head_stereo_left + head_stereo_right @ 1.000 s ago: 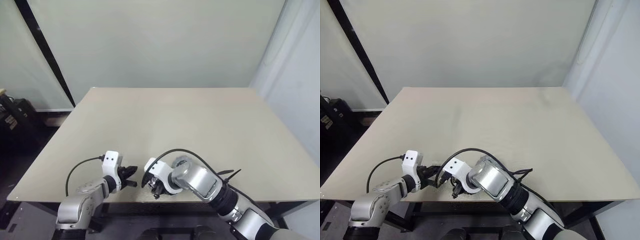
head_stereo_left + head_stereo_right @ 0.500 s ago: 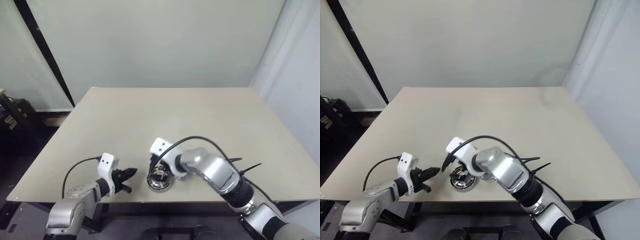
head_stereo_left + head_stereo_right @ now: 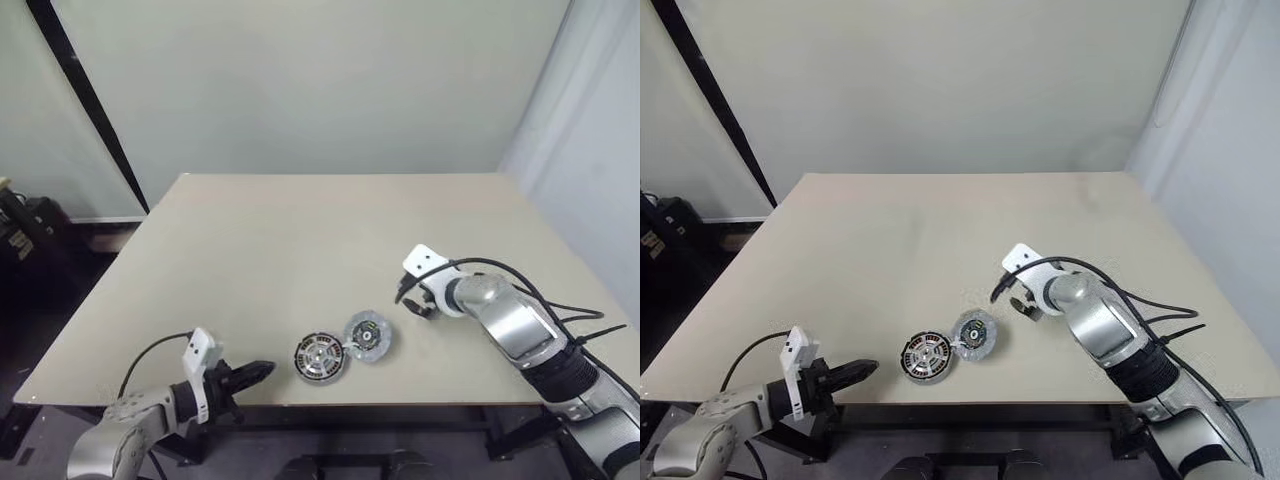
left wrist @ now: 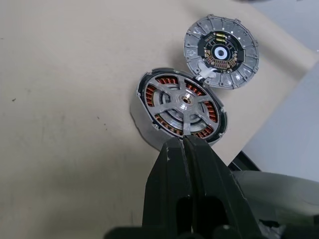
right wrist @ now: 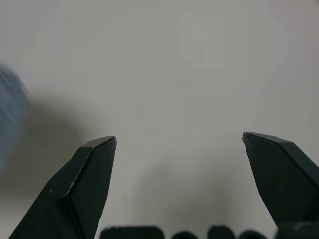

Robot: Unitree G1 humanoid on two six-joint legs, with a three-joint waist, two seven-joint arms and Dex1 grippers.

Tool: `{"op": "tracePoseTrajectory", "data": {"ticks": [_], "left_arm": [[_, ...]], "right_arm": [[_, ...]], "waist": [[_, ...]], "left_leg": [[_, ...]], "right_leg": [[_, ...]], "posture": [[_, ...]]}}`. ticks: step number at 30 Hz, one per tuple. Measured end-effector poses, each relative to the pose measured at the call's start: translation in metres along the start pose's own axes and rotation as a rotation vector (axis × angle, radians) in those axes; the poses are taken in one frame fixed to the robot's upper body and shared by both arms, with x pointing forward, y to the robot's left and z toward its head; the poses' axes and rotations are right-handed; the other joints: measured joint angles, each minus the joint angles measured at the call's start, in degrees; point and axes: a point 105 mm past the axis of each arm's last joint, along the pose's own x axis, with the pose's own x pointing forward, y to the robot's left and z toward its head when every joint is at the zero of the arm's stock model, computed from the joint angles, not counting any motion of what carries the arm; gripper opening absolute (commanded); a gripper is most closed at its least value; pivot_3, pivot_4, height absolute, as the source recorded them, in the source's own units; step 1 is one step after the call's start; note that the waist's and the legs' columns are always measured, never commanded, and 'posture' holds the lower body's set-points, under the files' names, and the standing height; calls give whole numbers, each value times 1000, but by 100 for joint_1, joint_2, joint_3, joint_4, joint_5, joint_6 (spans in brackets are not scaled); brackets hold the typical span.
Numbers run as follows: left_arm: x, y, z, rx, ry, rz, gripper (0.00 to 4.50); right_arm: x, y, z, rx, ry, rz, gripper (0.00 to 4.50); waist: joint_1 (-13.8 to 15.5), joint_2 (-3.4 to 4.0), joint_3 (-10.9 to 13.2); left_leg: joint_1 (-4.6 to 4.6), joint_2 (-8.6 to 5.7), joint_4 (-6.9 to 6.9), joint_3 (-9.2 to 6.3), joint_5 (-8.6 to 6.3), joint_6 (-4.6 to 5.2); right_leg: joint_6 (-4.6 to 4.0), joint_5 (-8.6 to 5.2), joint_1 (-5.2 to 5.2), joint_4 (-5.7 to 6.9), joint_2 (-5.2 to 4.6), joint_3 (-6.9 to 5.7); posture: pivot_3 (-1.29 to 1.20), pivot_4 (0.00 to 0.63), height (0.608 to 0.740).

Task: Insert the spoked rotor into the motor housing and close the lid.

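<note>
The motor housing sits near the table's front edge, also seen at the housing. The spoked rotor lies inside it, silvery spokes over the copper windings. The lid lies swung open, flat on the table, joined to the housing's rim on the right side; it shows in the left eye view as the lid. My left gripper is shut and holds nothing, pointing at the housing from a short way to its left. My right gripper hovers right of the lid, open and holding nothing.
The beige table stretches wide behind and beside the parts. The housing lies close to the front edge. Dark equipment stands on the floor off the table's left side.
My right gripper drew away from the housing to the right and opened, uncovering the housing and open lid. My left gripper pulled back toward the front edge, still shut.
</note>
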Motion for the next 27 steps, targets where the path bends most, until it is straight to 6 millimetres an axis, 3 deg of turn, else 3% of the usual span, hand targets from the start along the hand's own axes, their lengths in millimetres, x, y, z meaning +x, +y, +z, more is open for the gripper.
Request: {"op": "tracePoseTrajectory", "data": {"ticks": [4, 6, 8, 11, 16, 20, 23, 27], "left_arm": [[0, 1, 0, 7, 9, 2, 0], [-1, 1, 0, 11, 14, 5, 0], [-2, 2, 0, 16, 20, 11, 0], [-4, 4, 0, 14, 25, 23, 0], [-7, 4, -6, -2, 44, 38, 0], [-6, 2, -5, 6, 45, 47, 0], [-5, 0, -2, 20, 40, 47, 0], [-5, -2, 0, 31, 38, 47, 0]], "right_arm": [[12, 23, -27, -19, 65, 84, 4438], [17, 38, -31, 10, 65, 133, 4438], [20, 56, -22, 72, 21, 198, 4438], [18, 86, 8, 199, -79, 312, 4438], [8, 112, 51, 343, -191, 429, 4438], [9, 132, 63, 368, -206, 465, 4438], [14, 148, 60, 342, -177, 483, 4438], [18, 152, 59, 311, -190, 487, 4438]], "waist": [[6, -1, 1], [4, -1, 2], [1, 0, 3], [5, 4, 5], [9, 5, 4], [7, 6, 5], [5, 7, 5], [6, 6, 5]], "left_leg": [[0, 2, 0, -2, -1, 2], [-1, 2, 2, -1, -1, 2], [1, 6, 4, 0, -1, 2], [2, 10, 3, -5, 0, 2], [4, 7, 4, -9, -1, 1], [5, 6, 4, -9, -2, 0], [6, 7, 4, -8, -1, 0], [7, 7, 4, -8, -1, 0]], "right_leg": [[0, 0, 6, -8, 2, -2], [1, 0, 7, -9, 3, 0], [1, 1, 7, -9, 6, 0], [1, 1, 6, -5, 11, -3], [1, 2, 5, -8, 9, -3], [1, 2, 5, -8, 8, -2], [1, 2, 3, -8, 8, -2], [1, 2, 4, -8, 8, -3]], "posture": [[0, 0, 740], [0, 0, 740], [0, 0, 740], [0, 0, 740], [0, 0, 740], [0, 0, 740], [0, 0, 740], [0, 0, 740]]}}
